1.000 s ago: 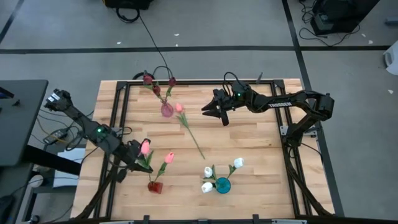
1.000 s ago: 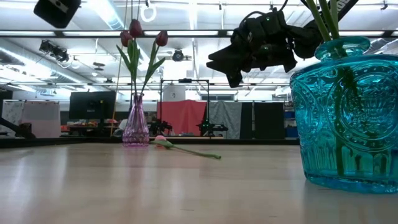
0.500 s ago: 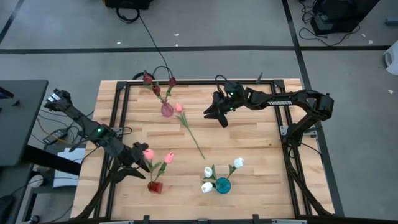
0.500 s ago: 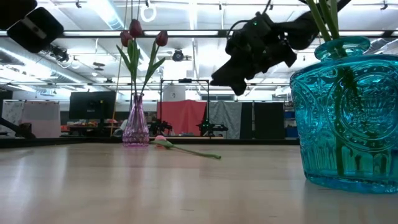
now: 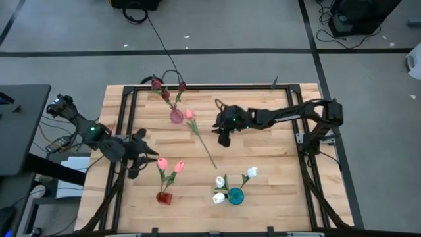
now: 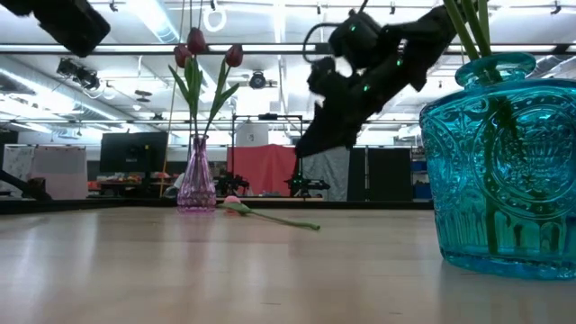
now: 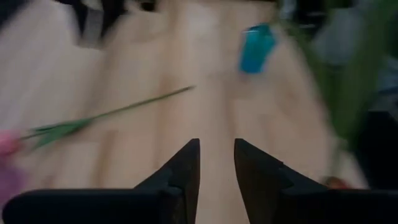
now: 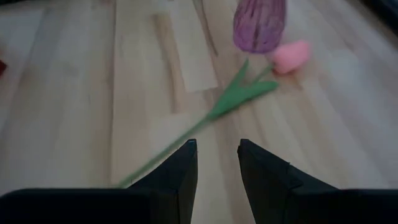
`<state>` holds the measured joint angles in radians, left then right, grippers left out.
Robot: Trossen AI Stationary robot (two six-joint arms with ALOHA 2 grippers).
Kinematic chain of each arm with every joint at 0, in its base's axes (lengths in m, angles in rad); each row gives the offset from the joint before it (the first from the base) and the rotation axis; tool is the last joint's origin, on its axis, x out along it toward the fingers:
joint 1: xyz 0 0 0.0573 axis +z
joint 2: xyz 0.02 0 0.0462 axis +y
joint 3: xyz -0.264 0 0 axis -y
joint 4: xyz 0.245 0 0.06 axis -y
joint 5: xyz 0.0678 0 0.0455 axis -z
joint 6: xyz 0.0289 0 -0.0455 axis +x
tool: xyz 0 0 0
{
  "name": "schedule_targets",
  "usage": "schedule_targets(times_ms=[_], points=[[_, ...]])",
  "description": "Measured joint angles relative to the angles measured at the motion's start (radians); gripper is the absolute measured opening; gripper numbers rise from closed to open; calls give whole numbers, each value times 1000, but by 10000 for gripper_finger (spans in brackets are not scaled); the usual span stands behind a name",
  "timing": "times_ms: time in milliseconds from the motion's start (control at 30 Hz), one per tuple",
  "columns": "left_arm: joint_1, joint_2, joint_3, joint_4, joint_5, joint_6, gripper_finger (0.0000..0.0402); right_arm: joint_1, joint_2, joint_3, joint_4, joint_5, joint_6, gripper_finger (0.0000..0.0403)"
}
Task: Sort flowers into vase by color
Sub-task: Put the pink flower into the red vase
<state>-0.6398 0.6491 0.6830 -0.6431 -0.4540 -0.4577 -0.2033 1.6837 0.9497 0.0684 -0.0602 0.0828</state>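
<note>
One pink tulip (image 5: 199,133) lies loose on the table (image 5: 276,164) beside the purple vase (image 5: 176,116). The right tool (image 5: 222,138), narrowly open and empty, hovers near its stem; next it must descend and pinch the stem. The left tool (image 5: 146,156), narrowly open and empty, waits near the red vase (image 5: 163,196)

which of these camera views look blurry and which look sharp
Left wrist view: heavily smeared, the teal vase and lying flower streaked. Right wrist view: softer blur on the pink tulip. High and low views: sharp.
</note>
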Motion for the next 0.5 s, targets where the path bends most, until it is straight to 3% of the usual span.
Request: schedule_targets(times_ms=[167,500], points=[[1,5,0,-98,-130,-55,97,21,110,33,55,17,4,134],[1,-3,0,-64,-150,-17,90,57,323,232,44,52,0,161]])
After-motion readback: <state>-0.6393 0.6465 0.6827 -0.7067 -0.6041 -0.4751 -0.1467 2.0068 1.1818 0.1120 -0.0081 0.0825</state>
